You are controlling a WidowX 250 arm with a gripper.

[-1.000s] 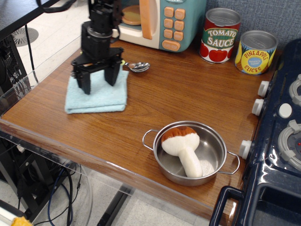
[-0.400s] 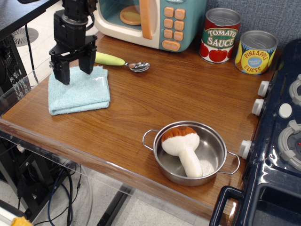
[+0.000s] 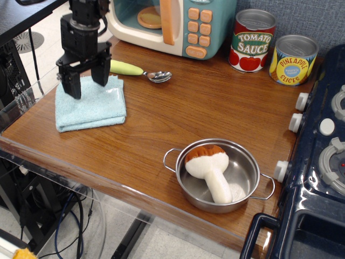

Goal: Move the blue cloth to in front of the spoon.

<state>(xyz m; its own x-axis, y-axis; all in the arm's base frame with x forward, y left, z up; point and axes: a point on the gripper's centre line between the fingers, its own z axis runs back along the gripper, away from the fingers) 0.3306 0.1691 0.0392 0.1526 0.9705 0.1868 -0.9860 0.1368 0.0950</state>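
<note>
cloth (image 3: 91,105) front-left of spoon (image 3: 141,70) | pot (image 3: 218,175) right, nearer edge

Matt terry blue cloth (image 3: 91,105) on glossy wood table (image 3: 205,113) — spoon (image 3: 141,70) has shiny metal bowl, smooth plastic handle.

The blue cloth (image 3: 90,105) is pale sky blue on a reddish-brown wood-grain bench (image 3: 205,113). The spoon (image 3: 141,71) has a yellow-green handle and silver bowl; the pincer (image 3: 85,81) is black.

The black claw (image 3: 86,80) hangs with fingers spread over the back edge of the blue cloth (image 3: 90,105), which lies flat near the worktop's (image 3: 210,108) left edge; the spoon (image 3: 139,71) lies just behind it, beside the toy microwave (image 3: 175,24)
</note>
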